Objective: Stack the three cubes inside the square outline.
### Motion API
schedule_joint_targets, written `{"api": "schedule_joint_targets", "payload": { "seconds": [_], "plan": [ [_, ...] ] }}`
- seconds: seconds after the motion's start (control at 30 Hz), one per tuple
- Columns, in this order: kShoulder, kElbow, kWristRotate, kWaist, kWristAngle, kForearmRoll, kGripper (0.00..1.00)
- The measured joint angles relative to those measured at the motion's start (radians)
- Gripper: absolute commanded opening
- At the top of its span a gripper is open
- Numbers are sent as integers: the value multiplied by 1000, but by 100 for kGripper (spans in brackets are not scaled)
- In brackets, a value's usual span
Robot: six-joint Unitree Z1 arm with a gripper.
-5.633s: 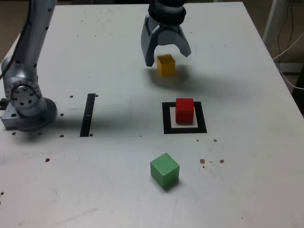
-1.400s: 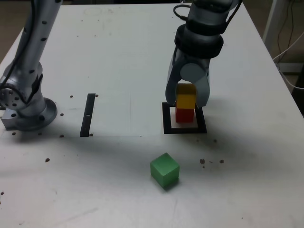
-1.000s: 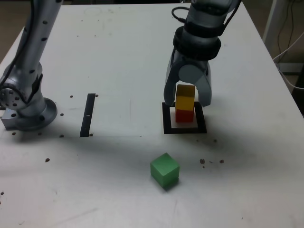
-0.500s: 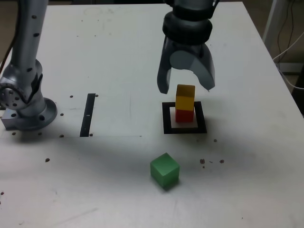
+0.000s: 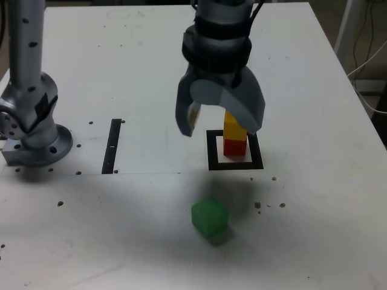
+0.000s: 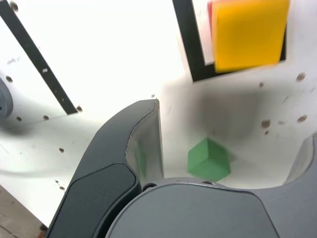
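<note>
Yellow cube (image 5: 232, 125) sits on red cube (image 5: 234, 146) inside the outline (image 5: 211, 158). The gripper (image 5: 219, 121) is empty, jaws wide apart, above the table. Next it must descend around the green cube (image 5: 210, 217), lying near the outline

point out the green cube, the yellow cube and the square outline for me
green cube (image 5: 210, 218), exterior view, on its front face
yellow cube (image 6: 249, 32), wrist view, middle of its top face
square outline (image 5: 236, 165), exterior view, on the black near edge of the border
</note>
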Motion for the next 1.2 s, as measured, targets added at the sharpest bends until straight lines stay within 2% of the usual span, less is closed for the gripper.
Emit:
{"api": "schedule_joint_targets", "payload": {
  "seconds": [0.23, 0.43, 0.67, 0.9, 1.13, 1.2],
  "plan": [
    [-1, 10, -48, -104, -15, -10, 99],
    [37, 12, -70, -170, -33, -38, 99],
    [69, 13, -55, -186, -38, -61, 99],
    [70, 40, 99, -202, -15, -118, 99],
    [65, 104, 234, -244, 63, -135, 99],
    [62, 116, 239, -251, 70, -139, 99]
  ]
}}
